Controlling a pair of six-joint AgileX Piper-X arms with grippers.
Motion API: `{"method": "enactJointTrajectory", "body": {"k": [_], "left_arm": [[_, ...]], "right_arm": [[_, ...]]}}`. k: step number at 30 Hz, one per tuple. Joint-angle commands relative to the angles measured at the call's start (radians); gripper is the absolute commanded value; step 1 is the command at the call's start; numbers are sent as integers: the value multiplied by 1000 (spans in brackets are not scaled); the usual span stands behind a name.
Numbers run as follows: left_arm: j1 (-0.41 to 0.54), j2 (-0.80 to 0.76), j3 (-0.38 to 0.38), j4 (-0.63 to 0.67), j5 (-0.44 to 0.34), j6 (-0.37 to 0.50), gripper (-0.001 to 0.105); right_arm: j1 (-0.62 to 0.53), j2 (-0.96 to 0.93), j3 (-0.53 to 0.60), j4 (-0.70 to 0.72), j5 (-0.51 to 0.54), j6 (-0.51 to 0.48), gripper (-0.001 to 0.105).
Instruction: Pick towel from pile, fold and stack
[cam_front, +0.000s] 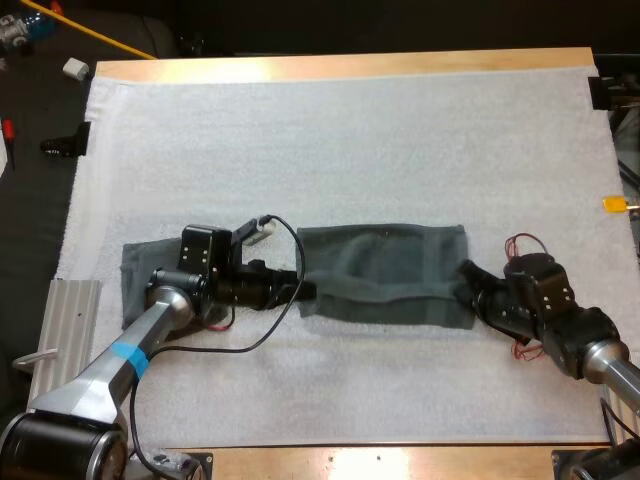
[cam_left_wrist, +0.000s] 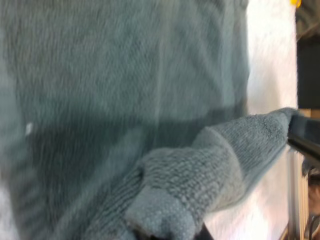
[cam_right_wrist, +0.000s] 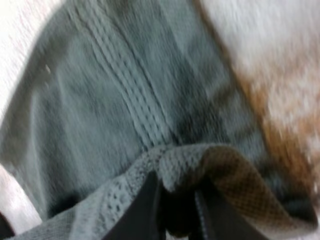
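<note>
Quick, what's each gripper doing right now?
Left gripper: closed on the towel.
Right gripper: closed on the same towel's other end.

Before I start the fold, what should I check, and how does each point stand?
1. Right gripper shut on the towel at its right edge: ok.
2. Left gripper shut on the opposite edge: ok, cloth bunches up at it.
3. Towel flat between them: not ok, a ridge runs along the near side.
4. Mat room on the far side for folding: ok.
5. Second towel apart from the held one: cannot tell, the left arm covers the gap.
</note>
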Motion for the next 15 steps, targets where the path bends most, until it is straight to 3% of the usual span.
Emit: {"method": "enactJointTrajectory", "body": {"k": [1, 15], "left_arm": [[10, 12, -5, -86, 8, -46, 0], [32, 42, -13, -179, -55, -56, 0]], "right_arm": [[-31, 34, -8, -69, -13, 25, 1], [-29, 125, -12, -265, 12, 57, 1]]}}
